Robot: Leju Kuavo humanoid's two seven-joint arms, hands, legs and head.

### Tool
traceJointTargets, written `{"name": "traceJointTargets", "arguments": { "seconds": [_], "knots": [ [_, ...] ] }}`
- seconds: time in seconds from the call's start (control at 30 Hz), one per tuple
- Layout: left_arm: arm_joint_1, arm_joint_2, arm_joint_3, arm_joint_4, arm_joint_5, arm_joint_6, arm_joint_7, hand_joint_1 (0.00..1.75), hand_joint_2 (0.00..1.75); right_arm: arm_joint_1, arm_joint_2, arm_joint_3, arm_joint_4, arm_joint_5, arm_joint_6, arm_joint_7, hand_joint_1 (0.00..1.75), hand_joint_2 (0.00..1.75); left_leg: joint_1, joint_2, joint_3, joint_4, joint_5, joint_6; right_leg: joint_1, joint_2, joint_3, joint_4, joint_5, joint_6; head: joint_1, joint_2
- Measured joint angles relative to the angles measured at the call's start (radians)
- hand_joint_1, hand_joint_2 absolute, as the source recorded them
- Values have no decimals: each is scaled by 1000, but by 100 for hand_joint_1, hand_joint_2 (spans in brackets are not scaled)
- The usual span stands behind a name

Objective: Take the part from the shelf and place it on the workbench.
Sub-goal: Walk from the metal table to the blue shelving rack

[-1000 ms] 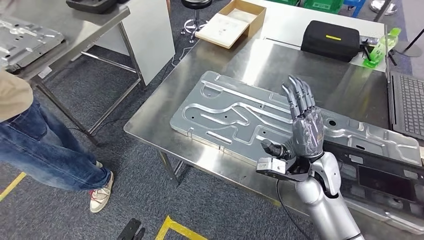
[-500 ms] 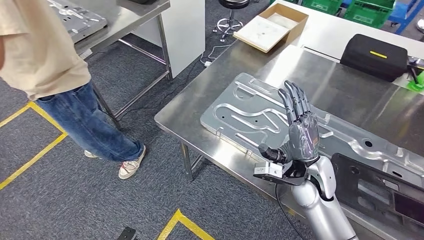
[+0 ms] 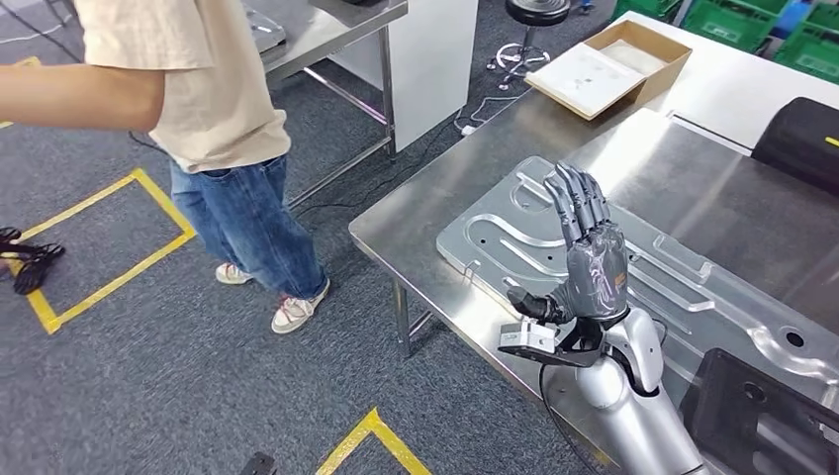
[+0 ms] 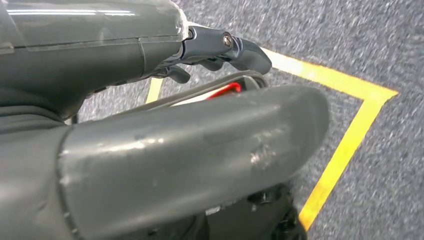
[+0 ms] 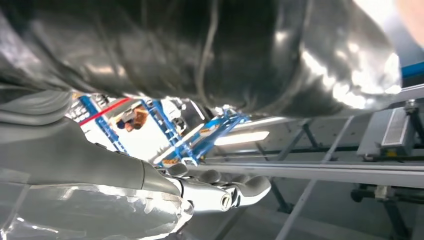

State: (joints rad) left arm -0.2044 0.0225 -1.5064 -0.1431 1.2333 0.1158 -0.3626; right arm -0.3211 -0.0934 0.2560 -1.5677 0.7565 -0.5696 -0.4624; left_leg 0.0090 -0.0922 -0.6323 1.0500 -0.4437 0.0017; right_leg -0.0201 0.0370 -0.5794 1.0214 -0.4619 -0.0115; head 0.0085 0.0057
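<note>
My right hand (image 3: 592, 267) hangs above the worktop (image 3: 435, 223) with fingers apart and empty — the stamped metal part (image 3: 514, 233) lies flat below, placing looks done, I next need only withdraw clear; my left hand (image 4: 150, 50), I cannot tell.

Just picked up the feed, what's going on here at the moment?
The robot's right hand is raised over the steel workbench, fingers straight and apart, holding nothing. A stamped metal part lies flat on the workbench just beyond the hand, so the placing looks done. The left hand hangs low over grey carpet with yellow floor tape, its fingers open and holding nothing. A person in jeans stands on the floor beside the bench.
</note>
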Motion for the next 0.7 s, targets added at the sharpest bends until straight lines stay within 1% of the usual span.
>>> {"name": "traceJointTargets", "arguments": {
  "seconds": [0.03, 0.07, 0.1, 0.13, 0.17, 0.2, 0.23, 0.27, 0.3, 0.33, 0.37, 0.4, 0.43, 0.47, 0.5, 0.53, 0.57, 0.6, 0.63, 0.67, 0.7],
  "knots": [
    [-1, 0, 0, 0, 0, 0, 0, 0, 0, -1, 1, 1, 0, 0, 0, 0, 0, 0, 0, 31, -19, 41, -25, -4, -1, -14, 3, -5, 2, -6, -1, 0],
    [-2, -1, 0, 0, 0, 1, 0, 0, 0, -1, 2, 2, 1, 0, 0, 0, 0, 0, 0, 59, -46, 99, -58, -8, 2, -29, 5, -7, 1, -9, -2, 0],
    [-3, -1, 0, 0, 0, 1, 0, 0, 0, -1, 3, 4, 2, 0, 0, 0, 0, 0, 2, 72, -78, 165, -89, -12, 4, -44, 5, -6, 0, -13, -2, 0],
    [-3, -1, 0, 0, 0, 2, 0, 0, 0, 0, 3, 5, 3, 0, 0, -1, 0, 0, 3, 79, -103, 217, -108, -15, 6, -58, 4, -6, -1, -13, -2, 0],
    [-1, -1, 0, 0, 0, 2, 1, 0, 0, 0, 3, 7, 5, 0, 0, -1, 0, 0, 4, 82, -113, 240, -109, -17, 7, -72, 4, -5, -3, -13, -2, 0],
    [0, -1, 0, 0, 0, 2, 2, 0, 0, 0, 4, 8, 6, 0, 0, -1, 0, 0, 5, 86, -102, 222, -92, -18, 7, -86, 4, -4, -5, -12, -2, 0],
    [2, -1, 0, 0, 1, 3, 4, 0, 0, 0, 4, 9, 6, 0, 0, -1, 0, 0, 4, 93, -73, 169, -60, -17, 7, -98, 6, -2, -8, -11, -2, 0],
    [2, -1, 0, 0, 2, 3, 7, 0, 0, 0, 4, 9, 6, 0, 0, -1, 0, 0, 3, 110, -34, 98, -30, -14, 8, -110, 7, 0, -11, -8, -2, 0],
    [2, -1, 0, 0, 3, 4, 10, 0, 0, -1, 4, 9, 6, 0, 0, -1, 0, 0, -1, 127, -1, 36, -9, -9, 10, -119, 9, 3, -15, -4, -2, 0],
    [2, -1, 0, 0, 3, 4, 13, 0, 0, -1, 4, 9, 6, 0, -1, -1, 0, 0, -5, 138, 21, -6, 2, -3, 13, -128, 11, 4, -18, 0, -2, 0],
    [3, -1, 0, 0, 4, 4, 17, 0, 0, -1, 4, 10, 6, 0, -1, 0, 0, 0, -9, 144, 29, -25, 4, 4, 15, -136, 12, 5, -20, 4, -2, 0],
    [5, -1, 0, 0, 4, 4, 20, 0, 0, -1, 4, 10, 6, 0, 0, 0, 0, 0, -12, 137, 29, -27, 4, 10, 16, -144, 13, 3, -20, 9, -2, 0],
    [8, 0, 0, 0, 5, 4, 24, 0, 0, -1, 4, 11, 6, 1, 0, 1, 0, 0, -12, 128, 28, -29, 6, 16, 17, -152, 16, 1, -20, 13, -2, 0],
    [12, -1, 0, 0, 6, 4, 28, 0, 0, -1, 4, 12, 5, 3, 0, 1, 0, 0, -10, 119, 30, -34, 8, 22, 16, -150, 18, 1, -24, 19, -2, 0],
    [15, -1, 0, 0, 7, 4, 31, 0, 0, -1, 4, 13, 5, 4, 0, 2, 0, 0, -7, 111, 34, -40, 12, 28, 14, -137, 16, 11, -33, 25, -2, 0],
    [18, -1, 0, 0, 8, 3, 34, 0, 0, 0, 4, 15, 4, 7, 0, 4, 0, 0, -3, 103, 37, -46, 15, 33, 13, -113, 4, 39, -54, 31, -1, 0],
    [20, -2, 0, 0, 9, 2, 37, 0, 0, 2, 3, 15, 4, 10, 0, 5, 0, 0, -1, 95, 39, -50, 17, 37, 10, -85, -18, 88, -83, 34, -1, 0],
    [21, -2, 0, 0, 11, 1, 38, 0, 0, 7, 2, 15, 3, 13, -1, 7, 0, 0, -1, 85, 39, -50, 17, 39, 9, -61, -51, 154, -114, 36, -1, 0],
    [23, -3, -1, 0, 12, 0, 39, 0, 0, 15, 0, 15, 3, 16, -1, 9, 0, 0, -1, 75, 39, -50, 17, 40, 8, -49, -84, 218, -138, 37, -1, 0],
    [25, -3, -1, 0, 12, -1, 38, 0, 0, 25, -3, 15, 3, 18, -1, 11, 0, 0, -1, 63, 39, -49, 16, 41, 7, -43, -107, 259, -145, 37, -1, 0],
    [28, -4, -1, 0, 13, -1, 37, 0, 0, 36, -5, 15, 3, 19, -1, 12, 0, 0, -2, 49, 39, -48, 16, 41, 7, -40, -114, 265, -131, 36, -1, 0]
  ]
}}
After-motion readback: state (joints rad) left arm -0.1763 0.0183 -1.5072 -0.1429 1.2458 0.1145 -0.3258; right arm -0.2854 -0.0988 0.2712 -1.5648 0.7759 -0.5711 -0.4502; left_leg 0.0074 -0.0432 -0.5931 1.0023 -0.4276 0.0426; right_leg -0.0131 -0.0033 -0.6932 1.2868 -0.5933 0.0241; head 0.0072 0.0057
